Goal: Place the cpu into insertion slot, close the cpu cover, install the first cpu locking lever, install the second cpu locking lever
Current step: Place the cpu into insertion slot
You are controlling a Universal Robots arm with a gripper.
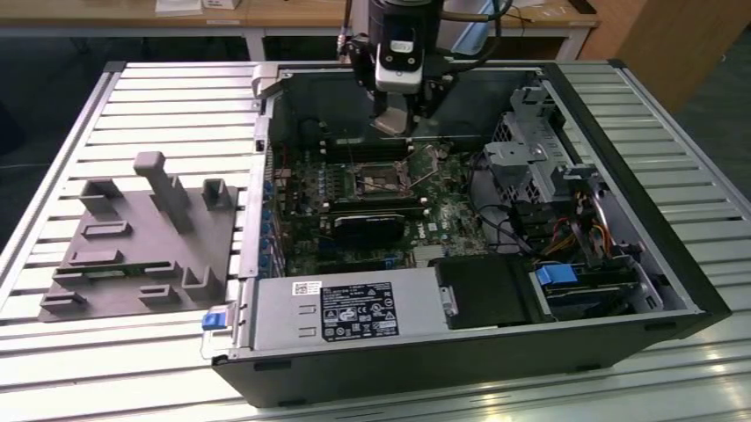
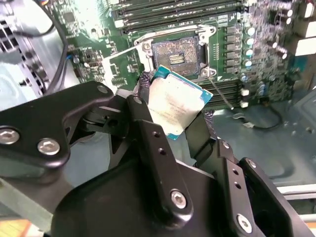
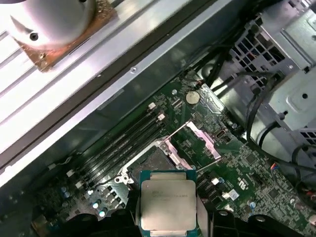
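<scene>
My gripper (image 1: 397,121) hangs inside the open computer case (image 1: 610,220), above the motherboard, and is shut on the cpu (image 2: 175,102). The cpu is a flat square chip with a silver-grey top and a teal edge, pinched between the two black fingers (image 2: 144,116) in both wrist views. It sits tilted, a short way above and beside the insertion slot (image 2: 177,55), whose dark centre lies bare. The cpu (image 3: 168,202) partly overlaps the insertion slot (image 3: 150,160) in the first wrist view. The cpu cover (image 3: 200,138) stands swung up. A thin wire lever (image 2: 224,98) lies raised beside the slot.
Long black memory slots (image 3: 123,140) run beside the socket. A metal drive cage (image 1: 546,163) with cables fills the exterior view's right of the case. A power supply (image 1: 346,312) sits at the front. A grey fixture block (image 1: 141,237) lies on the slatted table outside the case.
</scene>
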